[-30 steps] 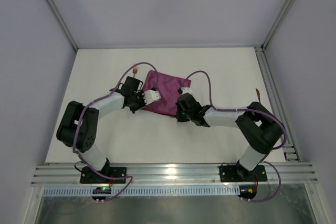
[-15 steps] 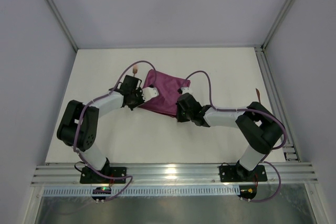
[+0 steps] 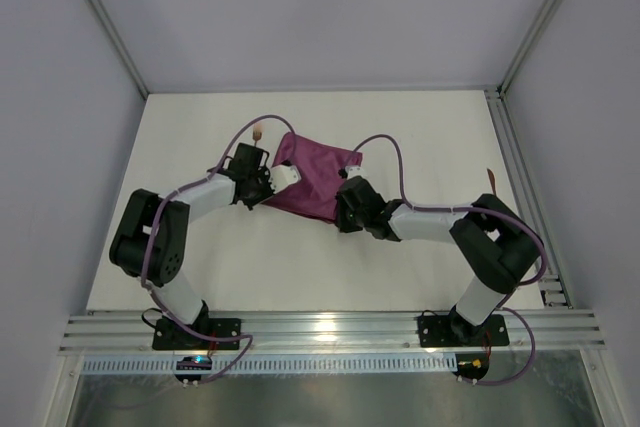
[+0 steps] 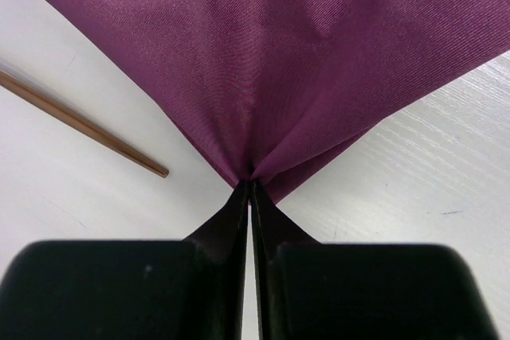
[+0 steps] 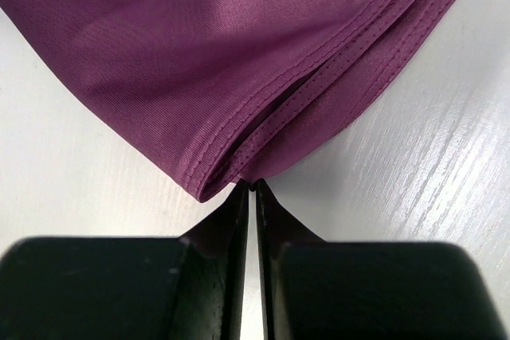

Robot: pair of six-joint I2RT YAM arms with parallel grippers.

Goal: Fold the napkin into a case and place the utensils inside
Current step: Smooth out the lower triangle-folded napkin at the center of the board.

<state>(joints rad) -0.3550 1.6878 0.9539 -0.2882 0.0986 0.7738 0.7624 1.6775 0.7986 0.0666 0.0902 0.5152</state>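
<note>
The magenta-purple napkin (image 3: 318,179) lies folded on the white table between my two arms. My left gripper (image 3: 274,187) is shut on the napkin's left corner, and the cloth (image 4: 263,61) fans out from my tips (image 4: 251,185). My right gripper (image 3: 339,214) is shut on the near corner, where stitched hems lie stacked in layers (image 5: 263,77) at my tips (image 5: 253,185). One copper-brown utensil (image 3: 258,133) lies just beyond my left gripper, and its handle (image 4: 80,123) shows in the left wrist view. The other utensil (image 3: 490,179) lies far right by the rail.
A metal rail (image 3: 520,187) runs along the table's right edge and another rail (image 3: 330,332) along the near edge. Purple cables (image 3: 385,152) arch over the napkin's far side. Grey walls (image 3: 60,147) enclose the table.
My left gripper has shifted slightly away from the near edge with its napkin corner. The right gripper has hardly moved.
</note>
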